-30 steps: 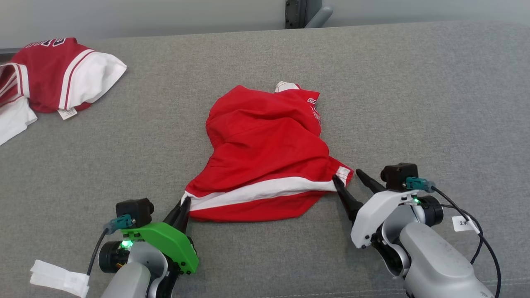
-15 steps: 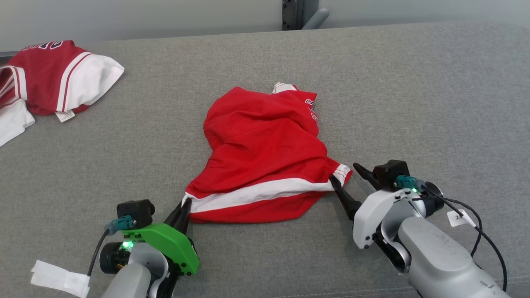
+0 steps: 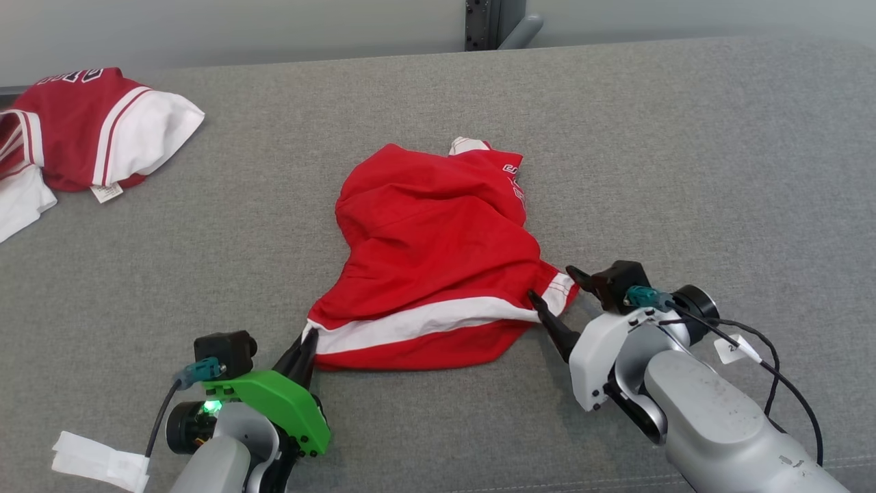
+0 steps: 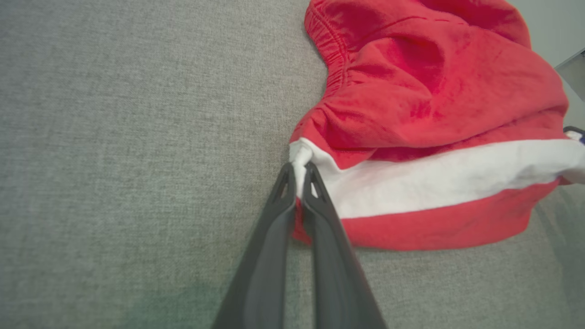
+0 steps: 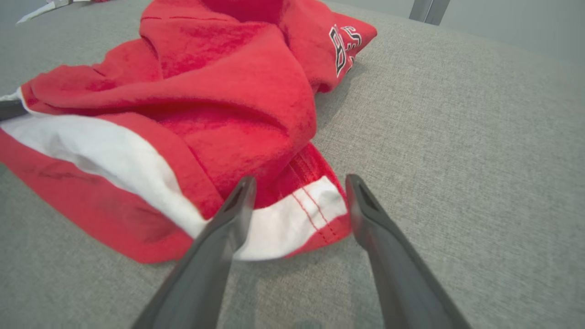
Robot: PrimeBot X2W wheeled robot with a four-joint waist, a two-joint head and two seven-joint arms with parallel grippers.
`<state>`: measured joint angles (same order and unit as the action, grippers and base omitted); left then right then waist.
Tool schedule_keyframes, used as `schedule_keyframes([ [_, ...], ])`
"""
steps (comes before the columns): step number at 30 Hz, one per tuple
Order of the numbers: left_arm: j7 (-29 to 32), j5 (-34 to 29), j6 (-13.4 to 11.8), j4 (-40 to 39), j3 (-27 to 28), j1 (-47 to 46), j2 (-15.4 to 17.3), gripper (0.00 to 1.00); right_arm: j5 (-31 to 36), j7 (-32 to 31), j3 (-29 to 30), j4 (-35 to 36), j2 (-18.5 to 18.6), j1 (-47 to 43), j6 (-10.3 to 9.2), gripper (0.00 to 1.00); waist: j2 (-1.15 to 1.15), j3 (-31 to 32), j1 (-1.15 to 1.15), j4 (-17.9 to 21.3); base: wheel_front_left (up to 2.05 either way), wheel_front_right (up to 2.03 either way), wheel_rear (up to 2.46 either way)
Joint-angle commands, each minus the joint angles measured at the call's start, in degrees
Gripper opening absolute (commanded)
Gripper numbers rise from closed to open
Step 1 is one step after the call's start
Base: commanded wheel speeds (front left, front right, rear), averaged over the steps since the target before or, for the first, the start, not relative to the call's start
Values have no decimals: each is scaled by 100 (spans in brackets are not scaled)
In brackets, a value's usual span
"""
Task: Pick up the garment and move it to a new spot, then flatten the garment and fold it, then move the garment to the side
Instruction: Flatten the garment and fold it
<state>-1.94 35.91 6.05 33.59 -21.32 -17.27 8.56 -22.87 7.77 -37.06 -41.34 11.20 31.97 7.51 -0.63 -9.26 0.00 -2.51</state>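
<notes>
Grey fabric surface (image 3: pixel 684 137), red garment (image 3: pixel 431 253), left tool (image 3: pixel 308 335) clamped on its near corner, right tool (image 3: pixel 551 282) spread astride another.

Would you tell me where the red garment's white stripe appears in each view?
Head view: the white stripe runs across the red garment's near edge, lower centre.
Left wrist view: it stretches from centre to the right edge.
Right wrist view: it slants from the left edge down to centre.
Shared landmark: the left gripper shut on one stripe end, the open right gripper straddling the other.
</notes>
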Motion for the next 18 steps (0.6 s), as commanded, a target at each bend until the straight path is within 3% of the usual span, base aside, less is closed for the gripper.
schedule_keyframes([
  [1,-27,39,-9,11,-9,-10,43,0,32,-73,-33,13,20,53,-4,97,63,-2,0,2,0,0,0],
  [6,-26,53,-15,22,-28,-58,42,0,-133,-465,-224,-7,107,103,-4,70,63,-17,0,-15,0,0,0],
  [8,-31,62,-13,28,-39,-77,40,0,-205,-566,-257,-1,139,104,-4,50,63,-17,0,-26,0,0,0],
  [15,-64,102,-27,45,-42,-77,64,0,-379,-907,-294,134,228,-27,-4,26,63,6,0,-2,0,0,0],
  [17,-67,104,-31,43,-38,-74,72,0,-416,-949,-306,177,257,-59,-4,0,63,6,0,14,0,0,0],
  [18,-74,109,-35,43,-38,-75,76,0,-450,-978,-308,180,268,-90,-4,0,63,5,0,21,0,0,0],
])
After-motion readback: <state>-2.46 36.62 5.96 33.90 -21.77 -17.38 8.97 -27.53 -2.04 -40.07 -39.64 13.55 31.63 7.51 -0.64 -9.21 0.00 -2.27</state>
